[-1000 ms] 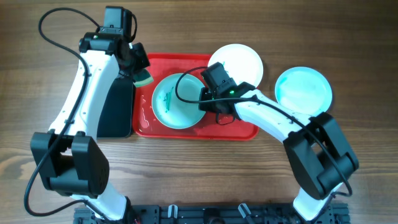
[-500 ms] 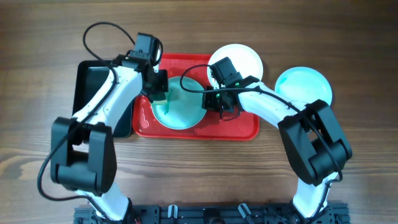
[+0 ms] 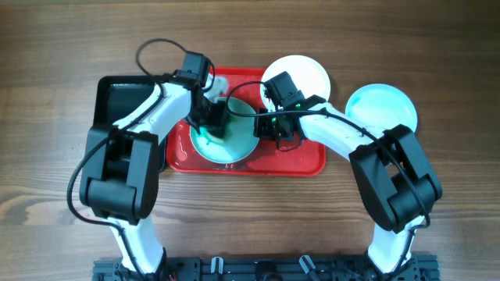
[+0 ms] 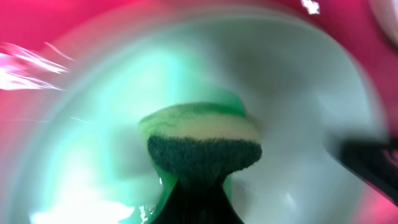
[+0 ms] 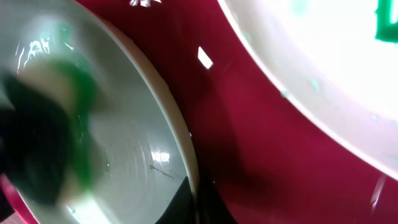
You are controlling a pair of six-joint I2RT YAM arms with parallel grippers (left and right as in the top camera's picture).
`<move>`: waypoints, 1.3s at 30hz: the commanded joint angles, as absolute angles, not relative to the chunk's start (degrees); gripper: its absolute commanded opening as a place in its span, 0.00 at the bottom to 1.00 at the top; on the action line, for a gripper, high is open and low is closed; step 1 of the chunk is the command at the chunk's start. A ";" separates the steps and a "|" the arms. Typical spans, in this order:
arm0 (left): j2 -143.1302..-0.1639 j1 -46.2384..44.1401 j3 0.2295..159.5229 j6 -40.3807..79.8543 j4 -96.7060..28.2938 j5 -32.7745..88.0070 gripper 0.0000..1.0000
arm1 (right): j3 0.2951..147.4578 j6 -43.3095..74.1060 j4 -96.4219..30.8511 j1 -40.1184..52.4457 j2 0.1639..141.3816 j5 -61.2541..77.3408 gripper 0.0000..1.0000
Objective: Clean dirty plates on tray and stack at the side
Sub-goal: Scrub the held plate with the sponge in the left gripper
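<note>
Robot lab — two arms (image 3: 146,117) on wooden table (image 3: 250,226).

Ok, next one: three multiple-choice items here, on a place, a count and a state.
1. The sponge rests on: A the black tray; B the turquoise plate on the red tray; C the wooden table.
2. How many plates show overhead? A one; B two; C three.
3. The left gripper is: A shut on the sponge; B open above it; C out of sight.
Key: 1 B, the left wrist view shows it against that plate. 2 C, adding the white plate and the second turquoise plate. 3 A, its fingers pinch the sponge.
</note>
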State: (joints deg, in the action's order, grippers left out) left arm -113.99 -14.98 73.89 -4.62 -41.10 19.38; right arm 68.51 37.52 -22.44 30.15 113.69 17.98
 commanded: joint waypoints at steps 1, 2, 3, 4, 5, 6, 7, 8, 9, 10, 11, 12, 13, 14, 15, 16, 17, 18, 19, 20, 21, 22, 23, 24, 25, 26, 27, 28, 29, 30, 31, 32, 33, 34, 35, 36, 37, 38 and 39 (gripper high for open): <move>-117.12 -16.53 72.23 -16.56 -45.69 36.01 0.04 | 69.54 36.05 -21.87 30.20 114.98 20.18 0.04; -117.12 -16.51 72.23 -16.32 -46.33 33.21 0.04 | 69.54 36.01 -21.87 30.20 114.98 20.18 0.04; -117.12 -16.49 72.23 -15.14 -46.54 29.28 0.04 | 69.54 35.99 -21.89 30.20 114.98 20.18 0.04; -117.12 -16.34 72.23 -11.00 -46.24 21.96 0.04 | 69.54 36.01 -21.89 30.20 114.98 20.18 0.04; -117.12 -16.27 72.23 -5.39 -45.56 13.63 0.04 | 69.54 35.99 -21.87 30.20 114.98 20.18 0.04; -117.12 -16.23 72.23 -1.45 -45.15 7.70 0.04 | 69.54 36.01 -21.87 30.20 114.98 20.18 0.04; -117.12 -16.23 72.23 4.73 -44.73 -1.67 0.04 | 69.54 36.05 -21.87 30.20 114.98 20.18 0.04; -117.12 -16.25 72.23 10.92 -44.60 -11.07 0.04 | 69.54 36.07 -21.89 30.20 114.98 20.18 0.04; -117.12 -16.29 72.23 15.99 -44.64 -18.11 0.04 | 69.54 36.10 -21.89 30.20 114.98 20.18 0.04; -117.10 -16.29 72.23 18.68 -44.62 -22.02 0.04 | 69.54 36.16 -21.89 30.20 114.98 20.18 0.04; -116.99 -16.29 72.25 19.55 -44.53 -23.59 0.04 | 69.54 36.16 -21.87 30.20 114.98 20.18 0.04; -116.99 -16.29 72.34 20.53 -44.53 -25.04 0.04 | 69.54 36.16 -21.87 30.20 114.98 20.18 0.04; -116.88 -16.32 72.40 20.99 -44.45 -25.76 0.04 | 69.54 36.16 -21.89 30.20 114.98 20.18 0.04; -116.84 -16.32 72.44 21.71 -44.34 -26.70 0.04 | 69.54 36.16 -21.89 30.20 114.98 20.18 0.04; -116.75 -16.29 72.44 21.71 -44.10 -26.74 0.04 | 69.54 36.14 -21.91 30.20 114.98 20.18 0.04; -116.66 -16.29 72.44 21.71 -43.66 -26.72 0.04 | 69.54 36.16 -21.93 30.20 114.98 20.18 0.04; -116.55 -16.29 72.44 21.69 -43.42 -26.70 0.04 | 69.54 36.14 -21.93 30.20 114.98 20.18 0.04; -116.53 -16.29 72.44 21.67 -43.09 -26.68 0.04 | 69.54 36.14 -21.93 30.20 114.98 20.18 0.04; -116.46 -16.40 72.44 21.21 -43.03 -26.11 0.04 | 69.54 36.16 -21.91 30.20 114.98 20.18 0.04; -116.46 -16.53 72.44 19.66 -43.00 -24.27 0.04 | 69.54 36.16 -21.91 30.20 114.98 20.18 0.04; -116.46 -16.60 72.44 16.58 -42.81 -20.67 0.04 | 69.54 36.16 -21.89 30.20 114.98 20.18 0.04; -116.46 -16.62 72.44 12.40 -42.46 -15.25 0.04 | 69.54 36.16 -21.89 30.17 114.98 20.18 0.04; -116.46 -16.62 72.44 7.51 -42.41 -8.14 0.04 | 69.54 36.14 -21.91 30.17 114.98 20.18 0.04; -116.46 -16.62 72.44 2.81 -42.50 -0.47 0.04 | 69.54 36.16 -21.91 30.17 114.98 20.21 0.04; -116.46 -16.60 72.44 -2.02 -43.03 8.45 0.04 | 69.54 36.18 -21.96 30.17 114.98 20.49 0.04; -116.46 -16.62 72.44 -5.74 -43.88 15.88 0.04 | 69.54 36.21 -22.00 30.15 114.98 20.62 0.04; -116.46 -16.62 72.44 -8.16 -44.75 20.88 0.04 | 69.54 36.18 -22.06 30.13 114.98 20.62 0.04; -116.46 -16.62 72.44 -10.39 -45.84 25.30 0.04 | 69.54 36.21 -22.06 30.13 114.98 20.60 0.04; -116.46 -16.62 72.44 -12.64 -47.09 29.19 0.04 | 69.54 36.18 -22.06 30.13 114.98 20.60 0.04; -116.46 -16.62 72.44 -15.18 -48.47 31.86 0.04 | 69.54 36.18 -22.04 30.13 114.98 20.62 0.04; -116.46 -16.62 72.44 -17.17 -49.45 32.56 0.04 | 69.54 36.18 -22.04 30.13 114.98 20.60 0.04; -116.46 -16.62 72.44 -18.68 -50.02 32.40 0.04 | 69.54 36.21 -22.06 30.13 114.98 20.60 0.04; -116.46 -16.60 72.44 -20.60 -50.09 31.27 0.04 | 69.54 36.18 -22.04 30.13 114.98 20.60 0.04; -116.46 -16.60 72.44 -20.80 -49.54 29.58 0.04 | 69.54 36.18 -22.04 30.13 114.98 20.60 0.04; -116.46 -16.60 72.44 -20.78 -48.93 27.83 0.04 | 69.54 36.18 -22.06 30.13 114.98 20.60 0.04; -116.46 -16.60 72.44 -20.45 -47.68 24.40 0.04 | 69.54 36.14 -22.09 30.13 114.98 20.60 0.04; -116.46 -16.60 72.44 -19.14 -46.15 20.49 0.04 | 69.54 36.14 -22.11 30.13 114.98 20.62 0.04; -116.46 -16.62 72.44 -15.70 -43.94 15.20 0.04 | 69.54 36.10 -22.13 30.13 114.98 20.62 0.04; -116.46 -16.62 72.44 -12.60 -42.13 10.81 0.04 | 69.54 36.07 -22.13 30.13 114.98 20.62 0.04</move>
State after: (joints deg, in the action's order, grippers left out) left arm -114.76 -16.03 73.41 -16.58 -47.24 23.27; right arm 68.95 36.34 -22.17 29.76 114.24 19.84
